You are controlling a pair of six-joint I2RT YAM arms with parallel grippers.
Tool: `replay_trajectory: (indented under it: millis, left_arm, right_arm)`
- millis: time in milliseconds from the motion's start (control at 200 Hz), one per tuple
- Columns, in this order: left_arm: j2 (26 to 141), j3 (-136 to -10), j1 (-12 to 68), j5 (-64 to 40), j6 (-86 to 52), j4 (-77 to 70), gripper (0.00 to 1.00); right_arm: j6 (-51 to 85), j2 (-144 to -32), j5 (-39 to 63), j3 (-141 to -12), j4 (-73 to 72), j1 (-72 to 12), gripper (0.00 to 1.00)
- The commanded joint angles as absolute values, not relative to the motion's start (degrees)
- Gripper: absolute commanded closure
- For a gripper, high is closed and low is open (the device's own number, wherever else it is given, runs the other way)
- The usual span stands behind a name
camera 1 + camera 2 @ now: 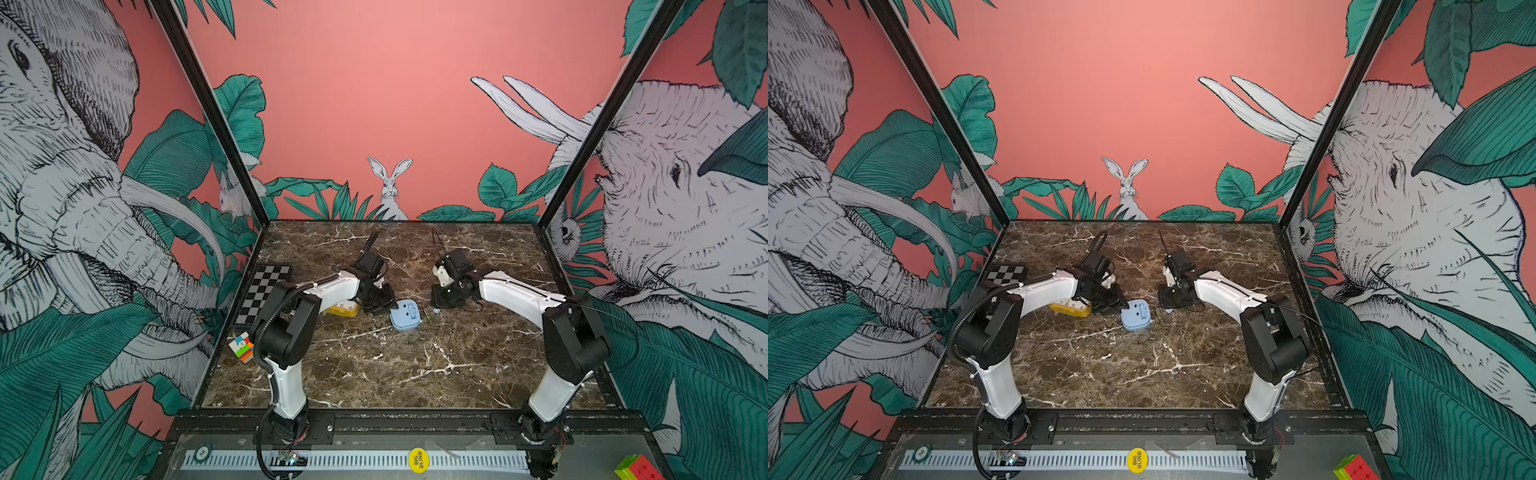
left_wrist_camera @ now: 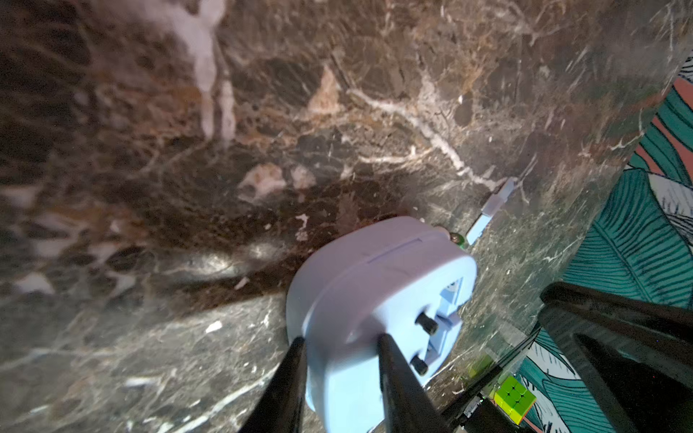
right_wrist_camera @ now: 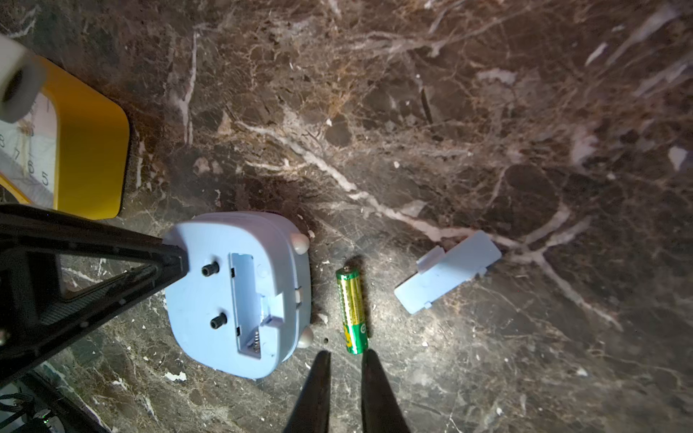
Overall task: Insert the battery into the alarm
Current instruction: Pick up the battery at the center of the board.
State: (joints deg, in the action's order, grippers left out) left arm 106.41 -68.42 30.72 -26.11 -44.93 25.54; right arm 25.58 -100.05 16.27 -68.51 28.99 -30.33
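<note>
front rail: nearest the lens, pale and slotted, along the whole front edge
poker chip: at the left end of the front rail
yellow disc: on the front rail near its middle, printed BIG BLIND
front cube: colour puzzle past the right end of the front rail, with red and green faces
worktop: dark brown marble with white veins, behind the front rail
checkerboard: flat along the left edge of the worktop
side cube: colour puzzle just in front of the checkerboard, at the same edge
left arm: in from the front left, with a raised elbow
yellow clock: dial up on the worktop, partly hidden under the left arm in both top views
left gripper: clamped on the edge of the alarm, with fingers on its back and against its side wall
alarm: pale blue, near the middle of the worktop, back up, with two black knobs and an uncovered battery compartment
battery: green and gold, flat on the worktop just right of the alarm, not touching it
cover: pale blue, flat on the worktop right of the battery, apart from it
right gripper: jaws slightly parted with nothing between, tips just short of one end of the battery
right arm: in from the front right, bent down over the battery
</note>
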Motion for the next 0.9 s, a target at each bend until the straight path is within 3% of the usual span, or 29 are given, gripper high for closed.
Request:
replay_trajectory:
  millis: [0,145,345,895]
  left_arm:
    - [105.32,-66.85,31.46,-25.29,-43.95,26.93,0.64]
    - [104.38,-66.81,31.55,-25.64,-43.34,26.55,0.62]
    - [101.25,-65.67,31.64,-25.58,-42.75,24.23,0.61]
    - [99.10,-64.16,31.64,-25.03,-42.01,23.47,0.61]
  right_arm:
    - [22.77,-101.66,15.92,-67.39,30.33,-30.71,0.78]
    - [21.13,-103.10,15.31,-67.91,31.08,-31.29,0.69]
    - [18.59,-106.45,12.92,-71.07,33.79,-32.65,0.65]
    - [18.64,-112.17,9.40,-76.85,35.29,-34.42,0.70]
